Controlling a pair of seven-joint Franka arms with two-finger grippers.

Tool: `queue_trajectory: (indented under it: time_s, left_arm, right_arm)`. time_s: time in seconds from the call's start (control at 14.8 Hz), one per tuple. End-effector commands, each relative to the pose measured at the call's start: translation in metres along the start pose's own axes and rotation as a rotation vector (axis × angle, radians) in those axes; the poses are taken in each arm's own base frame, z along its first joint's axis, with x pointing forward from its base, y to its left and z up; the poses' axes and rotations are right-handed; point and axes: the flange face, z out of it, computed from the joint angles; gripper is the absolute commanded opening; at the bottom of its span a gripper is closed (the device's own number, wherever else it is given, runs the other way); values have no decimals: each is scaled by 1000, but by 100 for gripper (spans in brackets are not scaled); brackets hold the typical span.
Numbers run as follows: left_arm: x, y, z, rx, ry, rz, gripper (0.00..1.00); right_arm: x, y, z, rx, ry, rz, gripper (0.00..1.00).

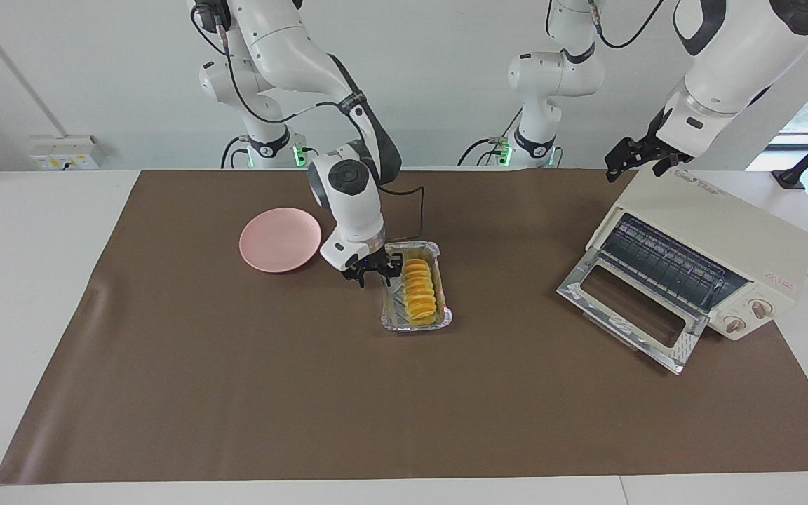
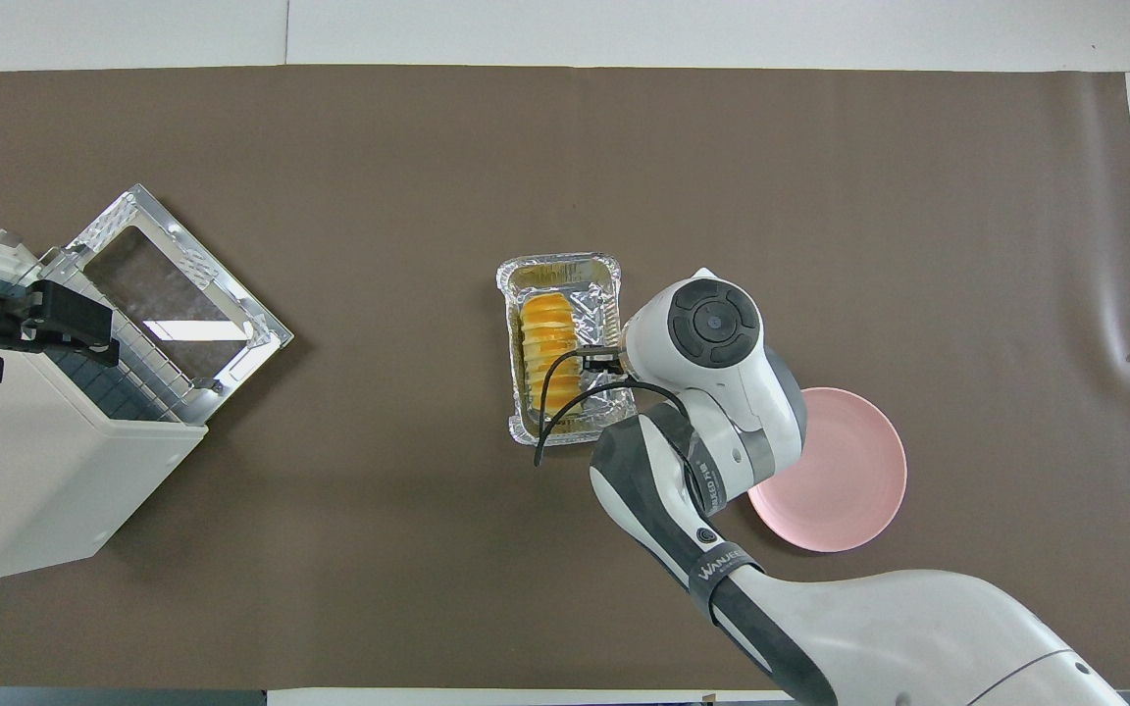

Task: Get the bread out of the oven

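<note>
Golden-yellow and ridged, the bread [image 1: 419, 292] lies in a silver foil tray [image 1: 442, 322] at the middle of the facing frame, already out of the oven [image 1: 719, 231], which sits at centre right with its glass door [image 1: 632, 309] dropped open and its wire rack bare. What the next move hangs on is the gap between loaf and right claw [image 1: 374, 272]: the claw hangs low at the tray's rim on the pink plate's side, touching or just off the foil, I cannot tell which, with its fingers spread and the rim between them. The loaf's long axis runs up and down the frame, along the tray's length, so the claw stands beside its flank, not its end. The pink plate [image 1: 280, 239] rests on the brown bench [image 1: 236, 393] just past the claw, toward frame left. The left claw [image 1: 639, 158] waits above the oven's top corner at upper right, holding nothing, whether parted or not I cannot tell. The right arm is plainly the nearer to the loaf.
</note>
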Motion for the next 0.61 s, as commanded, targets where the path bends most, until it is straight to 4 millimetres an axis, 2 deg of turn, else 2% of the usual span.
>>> queue_trajectory:
  time_s: [0.0, 0.13, 0.27, 0.4, 0.54]
  left_arm:
    - [-7, -3, -4, -18, 1, 4, 100]
    - [-7, -3, -4, -18, 1, 4, 100]
    - [-6, -3, -3, -18, -2, 4, 100]
    - [-6, -3, -3, -18, -2, 4, 100]
    - [-7, -3, -4, -18, 0, 4, 100]
  right_arm:
    - [-3, 2, -2, 9, 9, 26, 0]
    - [-1, 2, -6, 11, 11, 24, 0]
    - [11, 13, -19, 5, -2, 24, 0]
    - [31, 43, -35, -1, -18, 4, 0]
    - [49, 86, -51, -1, -40, -7, 0]
